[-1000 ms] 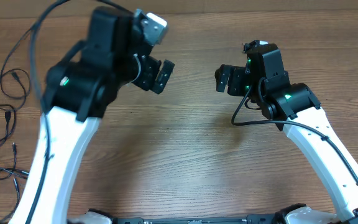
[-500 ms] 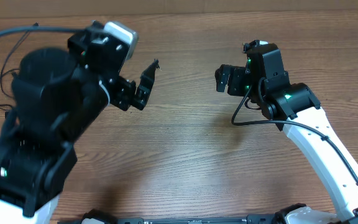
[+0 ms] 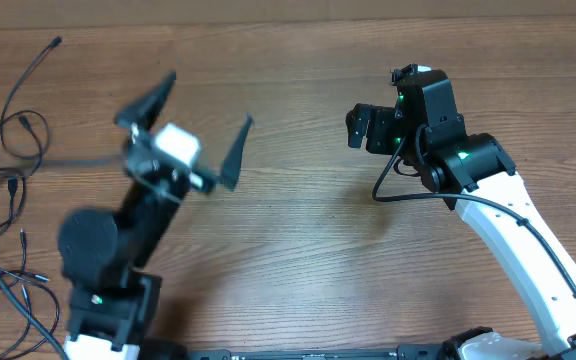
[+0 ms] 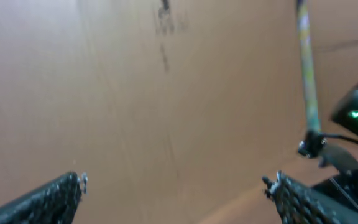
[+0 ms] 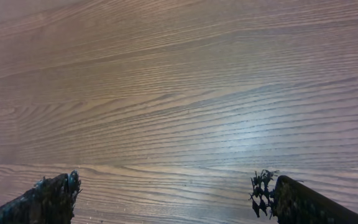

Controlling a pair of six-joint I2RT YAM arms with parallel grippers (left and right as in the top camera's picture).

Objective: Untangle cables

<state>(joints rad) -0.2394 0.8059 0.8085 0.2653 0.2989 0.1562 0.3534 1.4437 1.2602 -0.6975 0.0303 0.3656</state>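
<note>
Now, the left pincer (image 3: 211, 97) is up high under the overhead camera, its two black wedge-shaped fingers (image 3: 158, 97) flared very wide and gripping nothing. Its own wrist view is badly smeared. It gives two dark, rough-textured fingertips at the bottom corners, far apart, with plain brown surface between them, and part of the other black arm with a green light at the right edge. A pale vertical streak (image 4: 306, 68) sits at upper right, possibly a rod or an edge, but it is too blurred to call. The left arm (image 3: 98, 250) is a chunky black body on a white base, with a white block just behind the fingers.

Over to the right pincer (image 5: 165, 182), which is also spread wide and holding nothing. In its wrist view the textured black tips sit at the two lower corners, with a little frayed black fuzz (image 5: 263, 186) clinging to the right one. Below them is bare wood-grain table (image 3: 298, 250), brown with fine wavy lines and a soft sheen. The right arm (image 3: 468, 160) is black at the wrist with small green lights and a white link running back from it.

The cables (image 3: 12, 184) lie well apart from both pincers, along the far left edge of the table. They are thin black cords in loose loops and stray strands, with small plug ends showing, and neither pincer touches them.
</note>
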